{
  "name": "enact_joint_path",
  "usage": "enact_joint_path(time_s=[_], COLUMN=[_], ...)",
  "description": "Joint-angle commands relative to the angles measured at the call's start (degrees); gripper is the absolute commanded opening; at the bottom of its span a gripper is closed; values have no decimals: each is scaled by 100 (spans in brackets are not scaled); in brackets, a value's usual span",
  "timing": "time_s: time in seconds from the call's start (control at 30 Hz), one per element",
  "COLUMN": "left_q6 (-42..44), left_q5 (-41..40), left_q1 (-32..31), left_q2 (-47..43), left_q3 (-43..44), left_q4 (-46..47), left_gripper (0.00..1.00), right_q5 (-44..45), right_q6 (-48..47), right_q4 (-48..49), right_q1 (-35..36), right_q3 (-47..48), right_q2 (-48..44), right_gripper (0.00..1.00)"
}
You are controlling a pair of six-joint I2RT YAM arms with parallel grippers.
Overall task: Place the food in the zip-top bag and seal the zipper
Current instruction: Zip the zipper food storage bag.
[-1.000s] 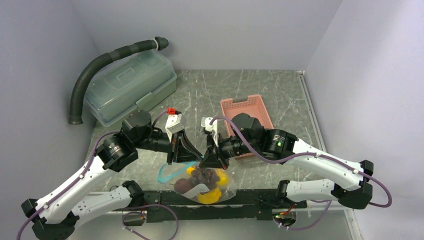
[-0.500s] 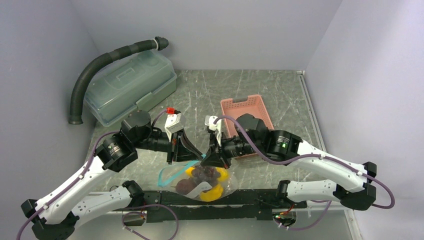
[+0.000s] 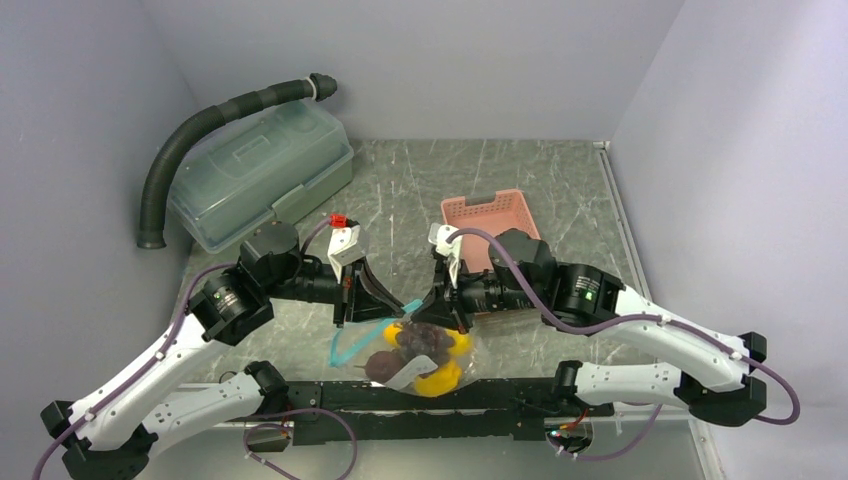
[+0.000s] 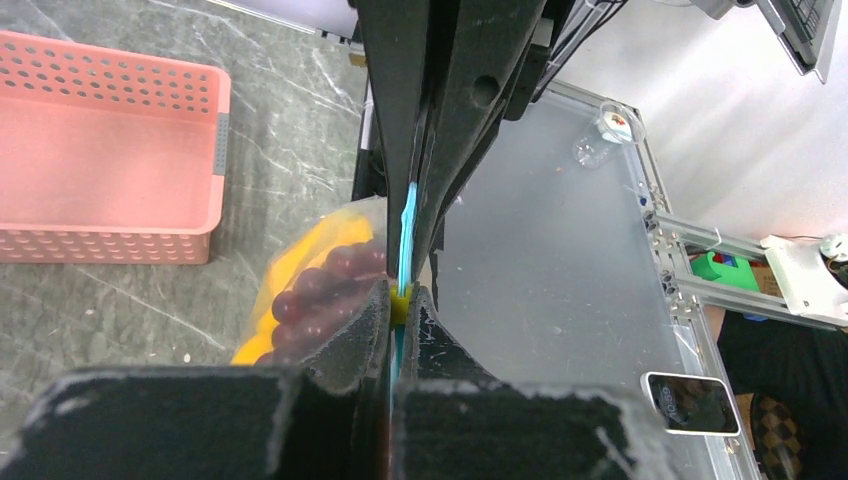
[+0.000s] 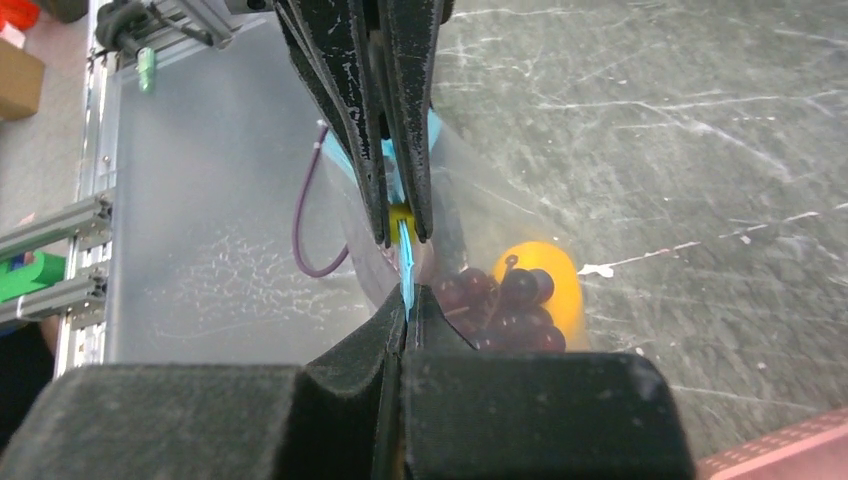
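Observation:
The clear zip-top bag (image 3: 420, 355) hangs near the table's front edge with the food inside: a dark grape bunch (image 3: 425, 338), yellow pieces (image 3: 440, 380) and a reddish-purple fruit (image 3: 382, 365). Its teal zipper (image 3: 408, 306) is stretched between the two grippers. My left gripper (image 3: 392, 312) is shut on the zipper (image 4: 406, 225), with a small yellow slider at its fingertips. My right gripper (image 3: 432, 312) is shut on the zipper (image 5: 405, 255) facing the left one. A loose teal loop (image 3: 340, 350) hangs to the left. Grapes show in the left wrist view (image 4: 320, 290) and the right wrist view (image 5: 505, 305).
A pink perforated basket (image 3: 492, 222) stands behind the right arm and looks empty in the left wrist view (image 4: 100, 170). A translucent green-grey lidded box (image 3: 262, 170) with a black corrugated hose (image 3: 200, 130) on it sits at the back left.
My right gripper has moved right, away from the left one, and the teal zipper now stretches between them. The bag with the food has shifted slightly right.

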Motion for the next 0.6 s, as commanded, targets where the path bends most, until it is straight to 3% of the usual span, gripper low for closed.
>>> enact_joint_path(time_s=[0.0,0.57], left_q6=[154,237], left_q5=[-19,-175], left_q1=[-9,-4], left_q2=[-112,-211], left_q3=[55,127], left_q4=[-431,-696], left_gripper=[0,0], right_q5=[600,2553], right_q6=[139,475], right_q4=[582,783], right_q1=[-25,-41], right_q3=[302,117], right_q2=[-506,-1253], right_gripper=[0,0])
